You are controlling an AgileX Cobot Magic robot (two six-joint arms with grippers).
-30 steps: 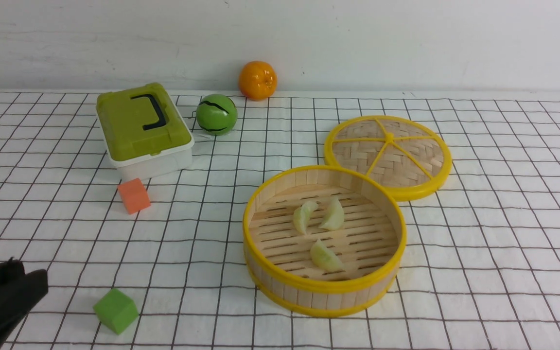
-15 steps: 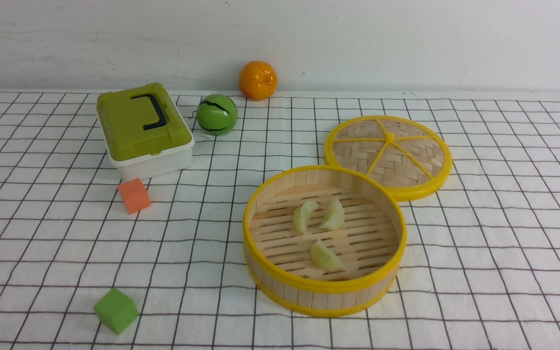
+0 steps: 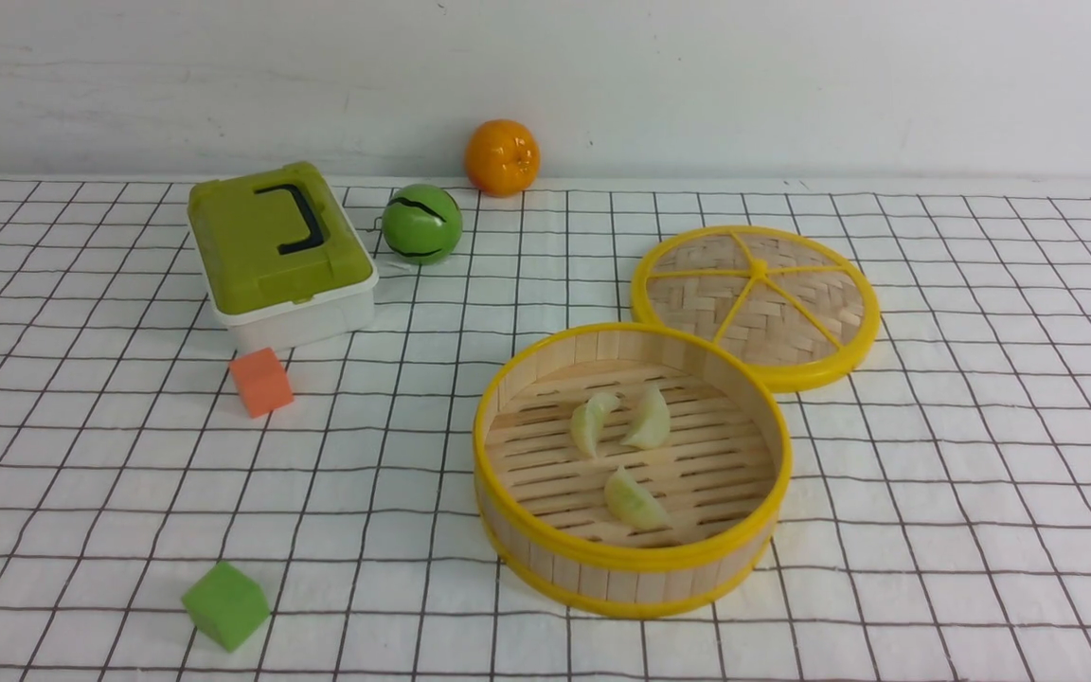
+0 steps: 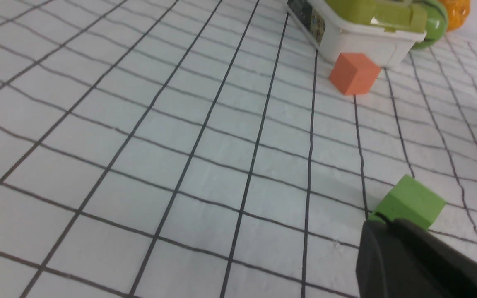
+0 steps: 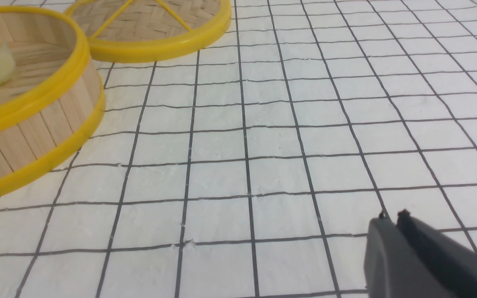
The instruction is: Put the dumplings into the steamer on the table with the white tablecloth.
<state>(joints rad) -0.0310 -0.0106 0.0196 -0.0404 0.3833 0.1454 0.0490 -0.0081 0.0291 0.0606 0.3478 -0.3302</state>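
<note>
Step in hand: judged complete; all three dumplings (image 3: 623, 450) lie on the slatted floor of the steamer (image 3: 632, 566), and none shows on the tabletop (image 3: 934, 530).
Steamer location: right of centre, near side of the white tablecloth (image 3: 394, 493), standing upright and open; the woven lid (image 3: 756, 305) lies flat just beyond it on the far right, rims close or touching.
Dumpling orientation: the two far ones sit side by side, long axes running roughly near to far, leaning toward each other; the near one lies with its long axis diagonal, far-left to near-right.
Left gripper (image 4: 381, 221): fingers together, empty, well above the cloth on the near side of the green cube (image 4: 409, 201); absent from the front view.
Right gripper (image 5: 391, 219): fingers appear together or nearly so, nothing between them, well to the right of the steamer.
Next move: judged none for the dumplings; arms need only keep clear of the steamer wall.
Bystanders: orange cube (image 3: 261, 381) and green-lidded box (image 3: 280, 254), far left, untouched.
</note>
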